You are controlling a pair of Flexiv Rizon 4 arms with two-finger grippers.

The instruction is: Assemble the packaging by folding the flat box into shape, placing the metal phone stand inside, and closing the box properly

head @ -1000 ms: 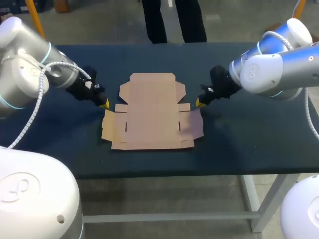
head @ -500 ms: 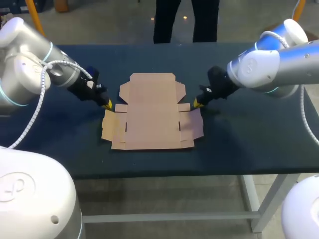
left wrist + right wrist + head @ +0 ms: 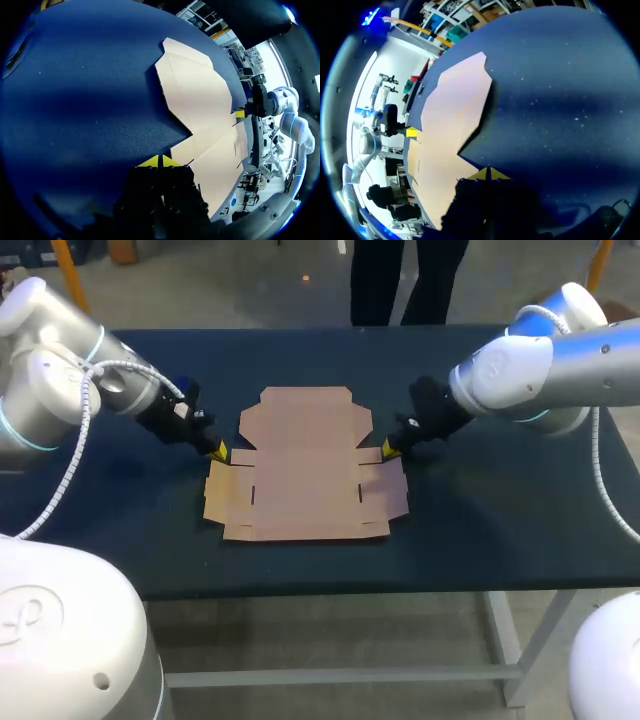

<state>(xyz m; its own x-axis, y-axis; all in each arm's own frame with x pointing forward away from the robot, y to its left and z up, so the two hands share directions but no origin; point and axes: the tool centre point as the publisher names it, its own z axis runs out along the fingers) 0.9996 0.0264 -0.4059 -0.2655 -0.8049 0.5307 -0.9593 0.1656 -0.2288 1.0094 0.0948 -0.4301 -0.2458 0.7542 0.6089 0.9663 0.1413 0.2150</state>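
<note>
A bench (image 3: 500,530) with a dark blue top stands on pale grey legs (image 3: 527,645) joined by a crossbar (image 3: 340,676).

You will see the flat brown cardboard box blank (image 3: 305,465) as matt, smooth paperboard with creased fold lines. The dark blue table top (image 3: 480,510) is matt; the wrist views show it finely grained and speckled. The left arm's white shell (image 3: 50,380) and the right arm's silver-white shell (image 3: 540,370) look smooth and glossy, like moulded plastic. The left arm's white cable (image 3: 73,462) is ribbed.
</note>
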